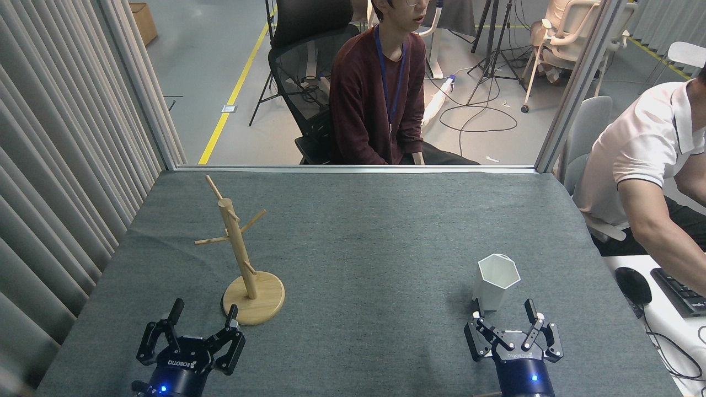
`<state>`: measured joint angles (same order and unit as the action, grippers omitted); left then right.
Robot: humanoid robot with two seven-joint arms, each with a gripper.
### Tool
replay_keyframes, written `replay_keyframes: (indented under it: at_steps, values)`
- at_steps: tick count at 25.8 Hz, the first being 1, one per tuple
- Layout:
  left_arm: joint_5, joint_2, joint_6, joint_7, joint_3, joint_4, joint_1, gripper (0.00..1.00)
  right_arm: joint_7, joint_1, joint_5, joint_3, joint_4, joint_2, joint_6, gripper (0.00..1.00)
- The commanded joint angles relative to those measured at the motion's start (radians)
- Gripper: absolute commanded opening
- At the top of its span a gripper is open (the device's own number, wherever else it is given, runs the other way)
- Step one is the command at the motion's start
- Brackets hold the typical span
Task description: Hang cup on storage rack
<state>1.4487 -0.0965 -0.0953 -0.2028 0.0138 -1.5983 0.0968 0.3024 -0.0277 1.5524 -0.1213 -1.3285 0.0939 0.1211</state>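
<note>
Cup (495,281) sits upright on the grey desk (375,237), right side, open end up, w/ its small tab handle at the far side facing away from me. White, hexagonal, nothing inside that I can see. My right end effector (506,318) is just in front of it, raised above the desk, fingers spread apart, nothing held. Its left fingertip looks just beside the cup's near left side; can't tell if touching.

Storage rack (242,251) stands on the left side of the desk, well apart from the cup. Light wood mug tree: round disc base, slim post that looks tilted in this view, several angled pegs, all bare. My left end effector (204,315) sits near me just in front of the rack base, also spread wide w/ nothing in it; its right fingertip overlaps the base rim in the view, contact unclear.

Bkgd: person in a dark red top (378,88) seated beyond the desk's far edge, another in a white polo (645,160) at right by a keyboard (681,292).
</note>
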Motion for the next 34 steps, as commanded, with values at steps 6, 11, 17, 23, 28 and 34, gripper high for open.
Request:
replay_keyframes:
  at_steps: [6,11,17,23,28,34]
  values:
    - [0.001,0.004,0.002,0.0,0.0,0.0,0.003,0.99,-0.002,-0.005,0.005,-0.001,0.017,-0.002,-0.003,1.0]
    - [-0.001,0.006,0.002,-0.001,-0.002,-0.002,0.001,0.99,-0.005,-0.077,0.005,0.0,0.141,0.02,-0.031,1.0]
    - [-0.001,0.006,0.002,0.0,0.0,-0.005,0.011,0.99,-0.002,-0.147,0.003,0.002,0.267,0.046,-0.028,1.0]
    - [-0.001,0.001,0.002,-0.001,-0.003,-0.003,0.014,0.99,0.001,-0.233,0.003,0.002,0.367,0.067,-0.026,1.0]
    - [-0.001,0.003,0.002,-0.004,-0.003,0.0,0.012,0.99,0.001,-0.244,-0.001,0.0,0.377,0.076,-0.029,1.0]
    - [0.001,0.003,0.002,-0.004,-0.005,0.0,0.012,0.99,0.001,-0.288,-0.005,0.0,0.439,0.075,-0.034,1.0]
